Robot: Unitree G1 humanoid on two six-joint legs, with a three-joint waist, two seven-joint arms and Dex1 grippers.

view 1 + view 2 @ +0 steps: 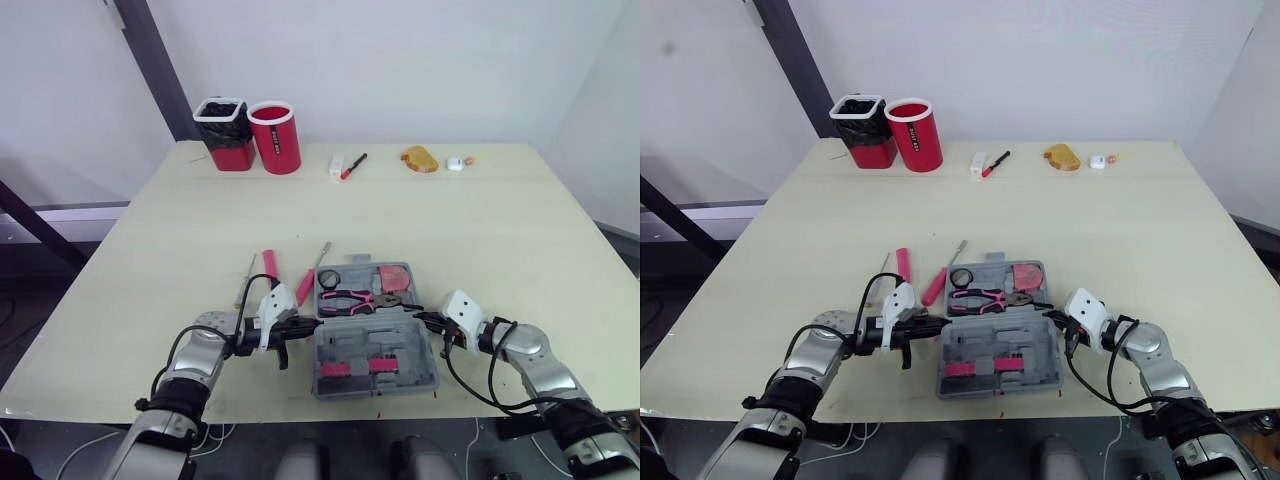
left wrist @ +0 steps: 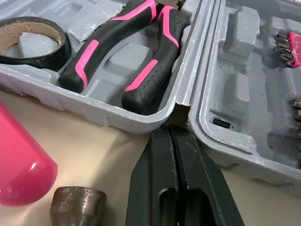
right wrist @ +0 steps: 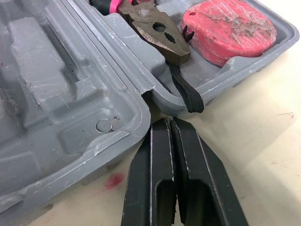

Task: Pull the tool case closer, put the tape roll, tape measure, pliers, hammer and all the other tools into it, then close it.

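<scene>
The left pincer (image 1: 303, 326) is clenched on nothing, its fingers (image 2: 155, 179) pressed flat together. Its tips sit at the left edge of the open tool case (image 1: 380, 390), right where the two halves hinge. Just beyond this pincer on the desk (image 1: 480, 230) lie the pink-handled hammer (image 1: 268, 267) and a pink screwdriver (image 1: 306, 287), both outside the case. Ahead of its tips, in the far half of the case, are the tape roll (image 2: 35, 55) and then the pliers (image 2: 153, 66). The tape measure (image 3: 228, 30) lies in the same half, just past the right pincer (image 1: 422, 320), its black strap (image 3: 186, 92) trailing toward the tips. The right pincer is also clenched and holds nothing, at the case's right hinge edge.
</scene>
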